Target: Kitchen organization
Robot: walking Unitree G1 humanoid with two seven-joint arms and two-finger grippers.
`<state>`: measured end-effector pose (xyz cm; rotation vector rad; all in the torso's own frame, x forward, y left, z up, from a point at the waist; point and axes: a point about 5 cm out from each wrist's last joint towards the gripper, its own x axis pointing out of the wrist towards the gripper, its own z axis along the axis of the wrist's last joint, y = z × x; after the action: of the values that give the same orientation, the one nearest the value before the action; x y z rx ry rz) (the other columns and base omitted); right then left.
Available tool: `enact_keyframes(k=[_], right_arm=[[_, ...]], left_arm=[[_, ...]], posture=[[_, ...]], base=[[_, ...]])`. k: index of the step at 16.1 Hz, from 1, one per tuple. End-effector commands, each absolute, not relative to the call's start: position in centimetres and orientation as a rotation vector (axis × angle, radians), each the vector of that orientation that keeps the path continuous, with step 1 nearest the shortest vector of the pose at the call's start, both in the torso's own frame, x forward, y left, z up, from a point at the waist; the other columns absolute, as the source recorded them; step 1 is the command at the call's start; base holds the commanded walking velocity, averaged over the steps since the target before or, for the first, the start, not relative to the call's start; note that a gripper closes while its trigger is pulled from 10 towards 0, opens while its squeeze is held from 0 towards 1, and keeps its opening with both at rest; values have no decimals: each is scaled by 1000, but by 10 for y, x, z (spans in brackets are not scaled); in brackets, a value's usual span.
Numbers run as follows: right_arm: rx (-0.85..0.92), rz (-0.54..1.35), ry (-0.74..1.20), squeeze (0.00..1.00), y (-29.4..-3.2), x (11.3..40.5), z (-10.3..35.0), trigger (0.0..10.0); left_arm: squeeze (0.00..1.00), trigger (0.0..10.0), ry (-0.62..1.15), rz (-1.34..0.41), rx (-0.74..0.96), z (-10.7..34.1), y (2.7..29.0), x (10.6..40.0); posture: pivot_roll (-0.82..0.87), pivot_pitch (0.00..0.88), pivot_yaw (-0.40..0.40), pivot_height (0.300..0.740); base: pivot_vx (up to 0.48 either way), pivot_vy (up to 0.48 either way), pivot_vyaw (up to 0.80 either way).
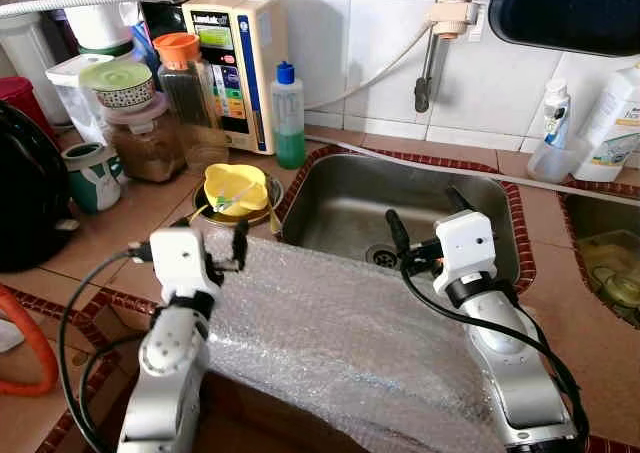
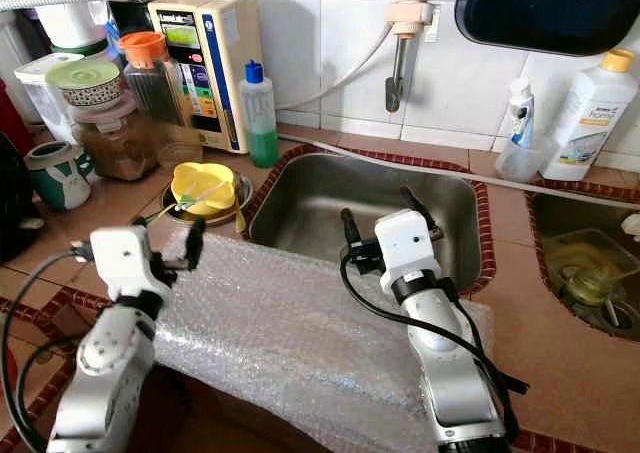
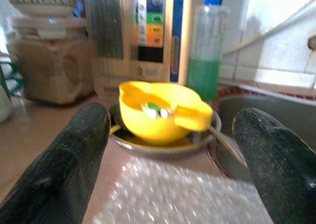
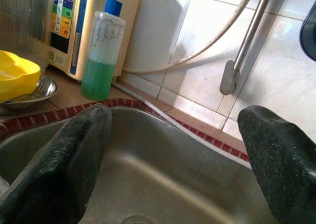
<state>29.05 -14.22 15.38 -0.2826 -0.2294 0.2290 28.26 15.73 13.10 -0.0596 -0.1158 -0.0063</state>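
- A clear sheet of bubble wrap (image 1: 340, 343) lies nearest, draped over the counter edge and the sink's front rim, under both forearms.
- The left gripper (image 1: 212, 245) hovers over the sheet's far left corner, its fingers (image 3: 64, 159) spread wide and empty.
- The right gripper (image 1: 428, 217) hangs over the steel sink basin (image 1: 340, 203), likewise parted and holding nothing.
- Just beyond the left gripper, straight ahead, the yellow plastic cup (image 1: 236, 187) sits in a small metal dish (image 3: 197, 140), likely the left arm's pick since it is nearer.
- A green-liquid squeeze bottle (image 1: 289, 118) stands farther back.
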Motion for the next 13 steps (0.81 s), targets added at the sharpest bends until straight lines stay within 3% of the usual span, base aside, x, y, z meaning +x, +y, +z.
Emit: enact_keyframes(k=[1, 8, 10, 13], right_arm=[[-281, 238, -237, 0, -139, 289, 156, 10000], [-271, 233, -240, 0, -138, 288, 157, 10000], [-106, 366, -176, 0, -125, 282, 158, 10000], [-15, 498, -134, 0, -113, 272, 159, 10000]], left_arm=[[0, 10000, -114, -4, -60, 131, 159, 286], [0, 10000, -158, -82, -98, 142, 150, 299], [0, 10000, -164, -110, -106, 144, 144, 310], [0, 10000, -151, -116, -125, 140, 142, 315]], posture=[[-176, 21, 61, 740], [-185, 32, 73, 740], [-198, 46, 74, 740], [-211, 53, 78, 740]], base=[[0, 0, 0], [0, 0, 0], [0, 0, 0], [0, 0, 0]])
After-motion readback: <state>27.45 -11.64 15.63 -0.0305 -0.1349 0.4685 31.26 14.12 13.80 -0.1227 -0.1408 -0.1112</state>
